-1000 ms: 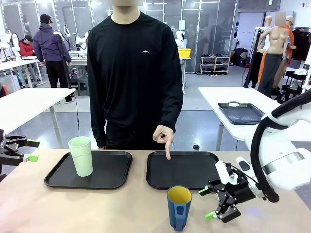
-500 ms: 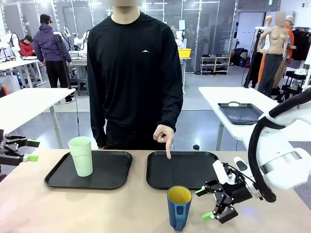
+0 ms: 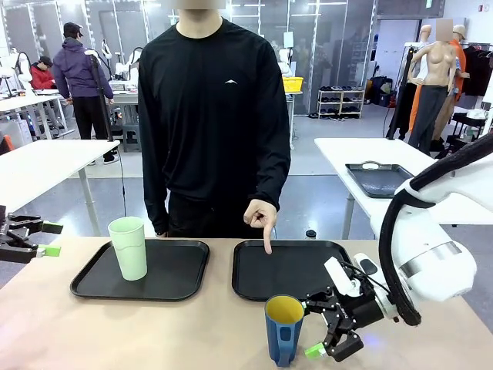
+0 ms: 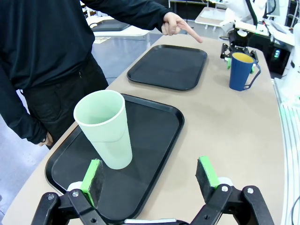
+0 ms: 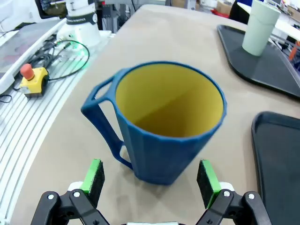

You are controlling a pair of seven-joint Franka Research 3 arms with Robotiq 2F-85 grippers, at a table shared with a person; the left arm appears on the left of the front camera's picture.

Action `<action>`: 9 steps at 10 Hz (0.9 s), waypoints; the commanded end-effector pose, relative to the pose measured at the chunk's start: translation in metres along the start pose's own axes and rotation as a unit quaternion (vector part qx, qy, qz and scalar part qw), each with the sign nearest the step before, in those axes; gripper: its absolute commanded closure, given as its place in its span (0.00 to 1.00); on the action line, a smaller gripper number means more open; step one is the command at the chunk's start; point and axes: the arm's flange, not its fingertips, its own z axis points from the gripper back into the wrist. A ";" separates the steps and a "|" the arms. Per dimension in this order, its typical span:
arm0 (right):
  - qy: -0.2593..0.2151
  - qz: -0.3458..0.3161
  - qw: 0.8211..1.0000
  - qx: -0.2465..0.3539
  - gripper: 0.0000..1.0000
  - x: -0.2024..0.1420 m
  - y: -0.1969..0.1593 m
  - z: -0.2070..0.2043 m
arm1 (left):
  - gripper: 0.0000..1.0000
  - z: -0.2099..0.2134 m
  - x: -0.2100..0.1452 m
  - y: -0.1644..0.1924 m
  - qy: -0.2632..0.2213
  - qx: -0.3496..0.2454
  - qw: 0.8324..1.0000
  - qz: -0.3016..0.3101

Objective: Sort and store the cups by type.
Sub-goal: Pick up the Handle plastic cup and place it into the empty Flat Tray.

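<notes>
The dark blue mug [image 3: 284, 329] with a yellow inside stands on the table near the front edge, its handle toward me. My right gripper [image 3: 314, 328] is open just to its right, level with it. Up close, the mug [image 5: 164, 123] sits just beyond that gripper [image 5: 151, 177], apart from the pads. The pale green tumbler [image 3: 129, 247] stands upright on the left black tray [image 3: 177, 271]. My left gripper [image 3: 49, 239] hovers open at the table's left edge, and the tumbler [image 4: 107, 128] stands just ahead of that gripper [image 4: 150, 173].
A person in black stands at the far side, a hand [image 3: 260, 216] pointing a finger down at the bare right black tray [image 3: 296, 266]. The far mug [image 4: 242, 70] and right arm show in the left wrist view. A red stop button [image 5: 29, 73] lies off the table.
My right gripper has moved left and slightly down toward the blue mug, staying open. The left gripper, the cups and the pointing hand have stayed put.
</notes>
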 end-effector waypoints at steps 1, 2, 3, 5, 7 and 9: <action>-0.030 0.026 0.999 0.002 0.00 -0.009 -0.004 -0.005 | 0.00 -0.001 0.001 0.001 -0.004 0.004 1.000 -0.005; -0.037 0.025 0.999 -0.001 0.00 -0.013 -0.003 -0.008 | 0.00 -0.001 0.001 0.001 -0.004 0.004 1.000 -0.005; -0.050 0.032 0.998 0.001 0.00 -0.014 -0.002 -0.010 | 0.00 -0.001 0.001 0.001 -0.004 0.004 1.000 -0.005; -0.081 0.045 0.996 -0.007 0.00 -0.018 -0.002 -0.016 | 0.00 -0.001 0.001 0.001 -0.004 0.004 1.000 -0.005; -0.085 0.056 0.995 -0.024 0.00 -0.022 -0.004 -0.019 | 0.00 -0.001 0.001 0.001 -0.004 0.004 1.000 -0.005; -0.089 0.058 0.994 -0.017 0.00 -0.025 -0.007 -0.023 | 0.00 -0.001 0.001 0.001 -0.004 0.004 1.000 -0.005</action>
